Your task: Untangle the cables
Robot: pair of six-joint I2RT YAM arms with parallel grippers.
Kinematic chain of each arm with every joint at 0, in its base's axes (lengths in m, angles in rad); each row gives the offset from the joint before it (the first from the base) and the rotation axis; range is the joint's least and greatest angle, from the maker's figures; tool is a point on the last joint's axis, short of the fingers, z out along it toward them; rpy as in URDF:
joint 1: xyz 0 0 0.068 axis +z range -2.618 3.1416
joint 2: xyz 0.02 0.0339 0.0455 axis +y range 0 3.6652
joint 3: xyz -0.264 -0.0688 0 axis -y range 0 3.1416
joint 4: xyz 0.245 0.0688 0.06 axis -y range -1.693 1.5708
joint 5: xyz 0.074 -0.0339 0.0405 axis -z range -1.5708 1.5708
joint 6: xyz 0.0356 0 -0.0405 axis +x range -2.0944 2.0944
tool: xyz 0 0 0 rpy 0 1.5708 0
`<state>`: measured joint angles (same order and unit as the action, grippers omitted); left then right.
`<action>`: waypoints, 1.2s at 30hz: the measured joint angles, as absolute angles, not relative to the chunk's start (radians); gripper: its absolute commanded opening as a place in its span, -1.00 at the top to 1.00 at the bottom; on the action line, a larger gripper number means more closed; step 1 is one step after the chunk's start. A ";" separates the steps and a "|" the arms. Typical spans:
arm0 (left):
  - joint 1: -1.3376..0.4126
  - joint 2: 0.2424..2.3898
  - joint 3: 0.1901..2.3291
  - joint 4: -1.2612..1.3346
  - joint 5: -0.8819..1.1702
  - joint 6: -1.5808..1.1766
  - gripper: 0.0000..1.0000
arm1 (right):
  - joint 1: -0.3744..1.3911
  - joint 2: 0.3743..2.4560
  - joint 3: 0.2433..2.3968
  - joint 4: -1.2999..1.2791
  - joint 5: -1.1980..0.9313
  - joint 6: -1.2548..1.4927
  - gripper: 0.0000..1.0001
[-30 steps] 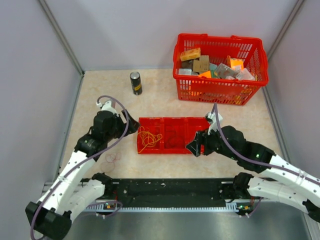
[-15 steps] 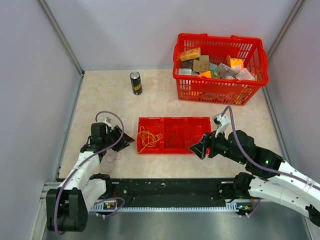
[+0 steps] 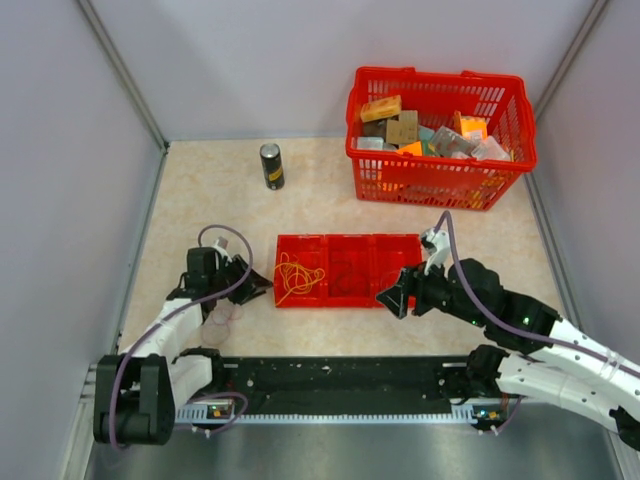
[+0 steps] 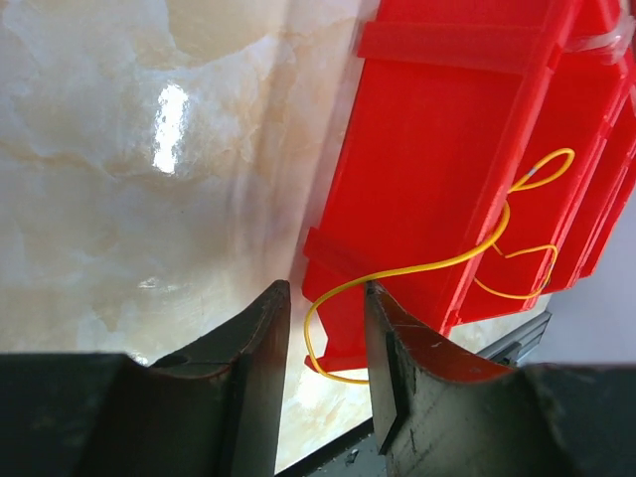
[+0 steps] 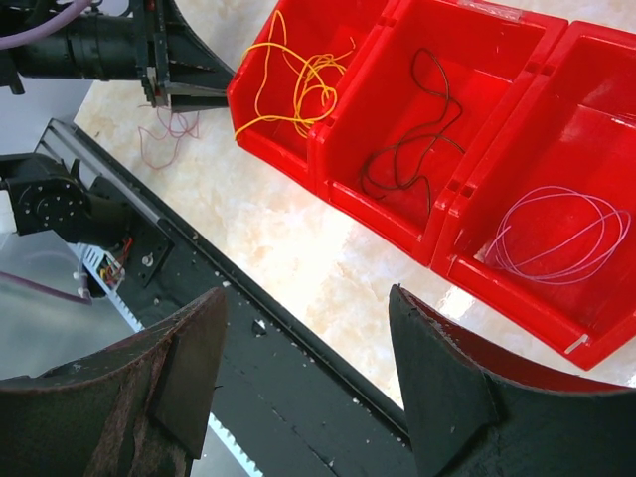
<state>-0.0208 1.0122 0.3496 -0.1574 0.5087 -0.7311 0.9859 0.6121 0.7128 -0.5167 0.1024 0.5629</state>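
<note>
A red three-compartment tray (image 3: pixel 345 238) lies mid-table. The yellow cable (image 3: pixel 296 277) sits in its left compartment, with one loop hanging over the left wall. The right wrist view shows a dark cable (image 5: pixel 402 149) in the middle compartment and a pink-purple cable (image 5: pixel 561 234) in the right one. A thin reddish cable (image 3: pixel 225 314) lies on the table left of the tray. My left gripper (image 3: pixel 262 288) is low at the tray's left wall, jaws slightly apart, and the yellow loop (image 4: pixel 417 266) passes between the fingertips. My right gripper (image 3: pixel 388 298) is open and empty near the tray's front right.
A red basket (image 3: pixel 440 135) full of boxes stands at the back right. A dark can (image 3: pixel 271 165) stands at the back left. The black base rail (image 3: pixel 340 375) runs along the near edge. Grey walls close in both sides.
My left arm has pulled back and dropped lower, its gripper now at the tray's left wall by the yellow loop. My right gripper has barely shifted.
</note>
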 measured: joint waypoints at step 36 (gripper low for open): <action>-0.491 1.211 0.804 -0.397 0.039 -0.712 1.00 | 0.986 0.639 0.711 -0.494 0.090 0.585 -0.33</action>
